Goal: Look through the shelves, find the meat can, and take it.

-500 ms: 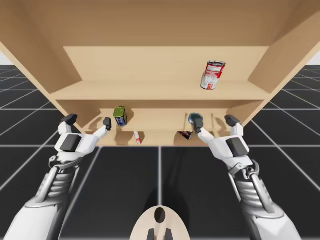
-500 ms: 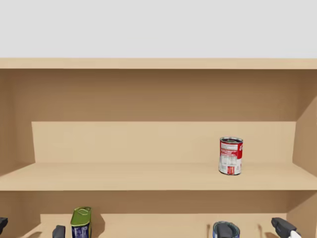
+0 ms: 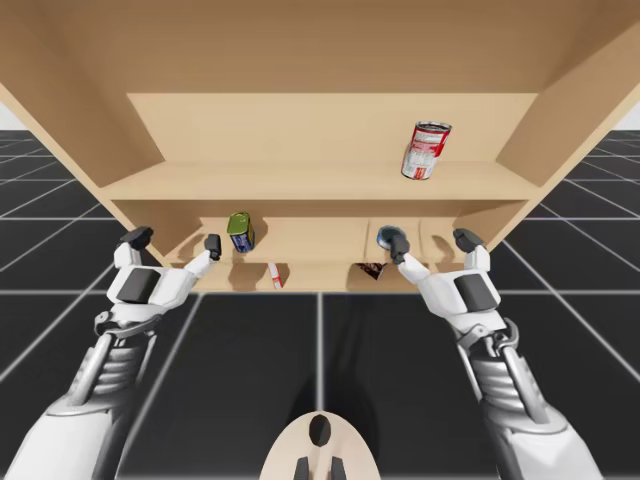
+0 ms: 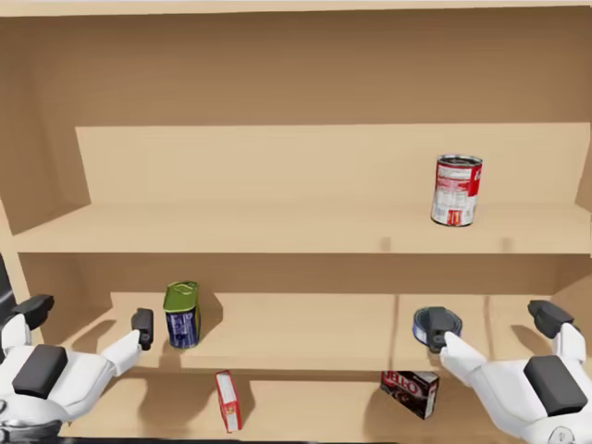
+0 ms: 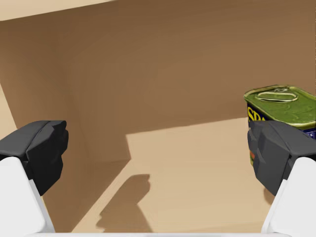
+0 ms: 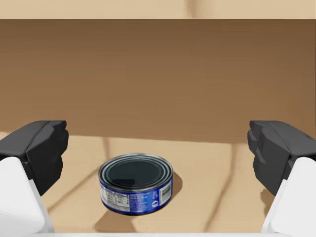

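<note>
1. Released and empty, the left end effector (image 4: 88, 319) sits at the lower left of the head view, level with the middle shelf (image 4: 296, 333). Its wrist view tells the story: the meat can (image 5: 281, 106) stands ahead of it, off beside one finger and not between the two.
2. That meat can has a green lid, blue sides and a squarish body with rounded corners. It stands upright on the middle shelf, lower left of centre in the head view, just right of the end effector's inner finger. Whether the finger touches it, I cannot tell.
3. Why so wide? I'd say the spread is there to take the can's broad body. The next move calls for a sideways shift to bring the can into the gap before closing.
4. Over at the lower right, the right end effector (image 4: 495, 326) is equally released, holding nothing. A flat blue round can (image 6: 136, 183) lies ahead of it, in line with the gap. Wrong can, by my reading.
5. Further out, a red-and-white round can (image 4: 457, 191) stands on the upper shelf (image 4: 231, 231), upper right. Along the bottom edge, the lowest shelf (image 4: 314, 407) carries a thin red box (image 4: 227, 400) and a dark red box (image 4: 410, 390).
</note>
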`<action>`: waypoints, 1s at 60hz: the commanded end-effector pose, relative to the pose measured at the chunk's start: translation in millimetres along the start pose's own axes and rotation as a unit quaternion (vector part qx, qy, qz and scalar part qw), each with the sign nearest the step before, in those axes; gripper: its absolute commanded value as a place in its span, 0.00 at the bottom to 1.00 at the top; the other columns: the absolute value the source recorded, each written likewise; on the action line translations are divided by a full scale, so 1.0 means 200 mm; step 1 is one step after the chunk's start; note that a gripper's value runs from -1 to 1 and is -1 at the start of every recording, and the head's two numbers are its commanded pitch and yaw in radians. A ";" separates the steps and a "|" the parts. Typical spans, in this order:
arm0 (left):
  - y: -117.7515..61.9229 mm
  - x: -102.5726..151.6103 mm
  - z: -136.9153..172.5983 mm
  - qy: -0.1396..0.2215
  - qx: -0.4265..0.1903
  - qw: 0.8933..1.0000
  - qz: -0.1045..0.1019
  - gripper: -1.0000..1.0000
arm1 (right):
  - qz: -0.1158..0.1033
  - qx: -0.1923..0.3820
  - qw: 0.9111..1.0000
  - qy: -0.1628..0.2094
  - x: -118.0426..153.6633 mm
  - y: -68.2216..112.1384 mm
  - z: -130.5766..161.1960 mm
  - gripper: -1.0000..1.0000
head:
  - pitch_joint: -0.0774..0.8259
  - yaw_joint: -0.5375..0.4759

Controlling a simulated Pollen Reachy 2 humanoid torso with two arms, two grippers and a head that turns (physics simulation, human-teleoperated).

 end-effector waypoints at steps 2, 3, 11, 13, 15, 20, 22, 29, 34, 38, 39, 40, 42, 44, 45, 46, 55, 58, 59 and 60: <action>0.00 0.00 0.00 -0.003 -0.003 1.000 0.002 0.00 | 0.003 -0.005 1.000 0.000 -0.01 0.01 0.00 0.00 | 0.41 0.63; 0.00 0.00 0.00 -0.003 -0.003 1.000 0.003 0.00 | 0.001 -0.005 1.000 0.000 -0.01 0.00 0.00 0.00 | 0.43 0.65; 0.00 0.00 0.00 -0.003 -0.006 1.000 0.007 0.00 | 0.001 -0.005 1.000 0.001 -0.01 0.00 0.00 0.00 | 0.50 0.73; 0.00 0.00 0.00 -0.002 -0.007 1.000 0.007 0.00 | 0.001 -0.004 1.000 0.002 -0.02 0.00 0.00 0.00 | 0.51 0.76; 0.00 0.00 0.00 -0.002 -0.007 1.000 0.008 0.00 | 0.001 -0.004 1.000 0.002 -0.02 0.00 0.00 0.00 | 0.52 0.77; -0.01 0.00 0.00 -0.002 -0.012 1.000 0.014 0.00 | 0.000 -0.005 1.000 0.003 -0.02 0.00 0.00 0.00 | 0.53 0.81; -0.01 0.00 0.00 -0.001 -0.014 1.000 0.016 0.00 | 0.000 -0.005 1.000 0.003 -0.02 0.00 0.00 0.00 | 0.53 0.82; -0.03 0.03 0.01 -0.001 -0.026 0.999 0.034 0.00 | 0.001 -0.005 1.000 0.004 -0.02 0.00 -0.01 0.00 | 0.53 0.83; -0.04 0.11 0.05 0.001 -0.035 0.997 0.064 0.00 | 0.000 -0.008 1.000 0.003 -0.01 0.00 -0.01 0.00 | 0.53 0.83; -0.06 0.18 0.10 0.028 -0.037 0.997 0.065 0.00 | -0.001 -0.013 1.000 0.002 -0.01 0.00 -0.01 0.00 | 0.53 0.83; -0.06 0.19 0.10 0.038 -0.035 0.997 0.062 0.00 | -0.001 -0.013 1.000 0.001 -0.01 0.00 -0.01 0.00 | 0.53 0.83; -0.08 0.22 0.12 0.061 -0.029 0.996 0.055 0.00 | -0.001 -0.014 1.000 0.001 -0.01 -0.01 -0.01 0.00 | 0.53 0.82; -0.09 0.24 0.13 0.069 -0.033 0.995 0.061 0.00 | -0.002 -0.014 1.000 0.000 -0.01 -0.01 -0.01 0.00 | 0.53 0.82; -0.11 0.25 0.14 0.077 -0.040 0.994 0.066 0.00 | -0.002 -0.015 1.000 0.000 -0.01 -0.01 -0.01 0.00 | 0.53 0.83; -0.13 0.28 0.16 0.087 -0.048 0.993 0.065 0.00 | -0.002 -0.015 1.000 0.000 -0.01 -0.01 -0.01 0.00 | 0.53 0.83; -0.14 0.28 0.16 0.090 -0.050 0.993 0.065 0.00 | -0.002 -0.015 1.000 -0.001 -0.01 -0.01 -0.01 0.00 | 0.53 0.83; -0.24 0.34 0.18 0.111 -0.077 0.988 0.078 0.00 | -0.002 -0.017 1.000 -0.001 -0.01 -0.02 -0.01 0.00 | 0.53 0.82; -0.27 0.34 0.18 0.120 -0.078 0.986 0.084 0.00 | -0.001 -0.017 1.000 -0.001 -0.01 -0.02 -0.01 0.00 | 0.53 0.82; -0.29 0.33 0.17 0.124 -0.078 0.985 0.087 0.00 | -0.002 -0.017 1.000 -0.002 -0.01 -0.02 -0.01 0.00 | 0.53 0.82; -0.29 0.33 0.17 0.126 -0.077 0.985 0.089 0.00 | -0.002 -0.017 1.000 -0.002 -0.01 -0.02 -0.01 0.00 | 0.53 0.82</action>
